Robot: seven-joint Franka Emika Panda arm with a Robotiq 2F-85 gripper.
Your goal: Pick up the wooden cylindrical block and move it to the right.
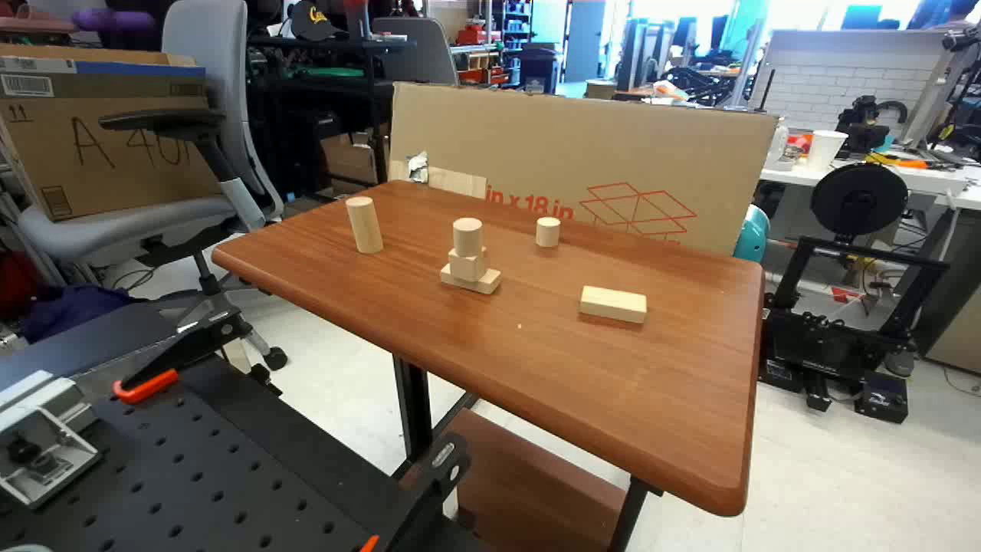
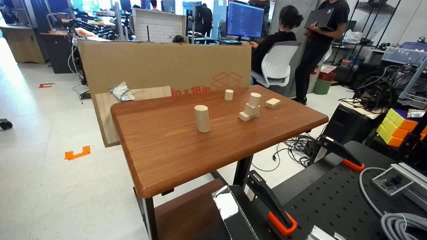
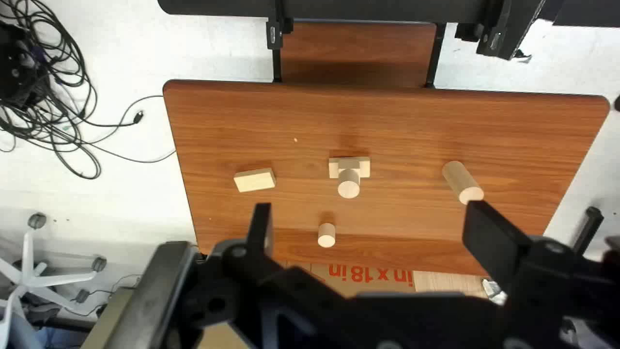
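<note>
Nearest the wrist camera, we see the gripper (image 3: 371, 213), its black fingers (image 3: 490, 237) parted wide and holding nothing. Beyond them, the wooden cylindrical block (image 3: 462, 182) stands upright on the table (image 1: 613, 383), well apart from the stack (image 1: 467, 262) and to the left of it in both exterior views. We judge the step in hand to be the approach, with the grasp not yet made. To do it well, we centre the fingers over the piece, descend vertically with one on either side, and close at about mid-height; a round wall offers only a narrow line of contact, so an off-centre grip may tip it. We then lift straight up and travel right, which in both exterior views leads toward the stack; we stop short of it or pass above, and let the base sit flat before release.

As to materials, we note plain pale wood, apparently smooth, in a form taller than wide. The stack sets a shorter cylinder (image 1: 467, 236) on a small block (image 1: 464, 268) over a flat bar (image 1: 469, 284); apart from it we find a stub (image 1: 547, 232) and a rectangular block (image 1: 612, 304). Grain streaks the reddish-brown table top, whose corners are rounded.
</note>
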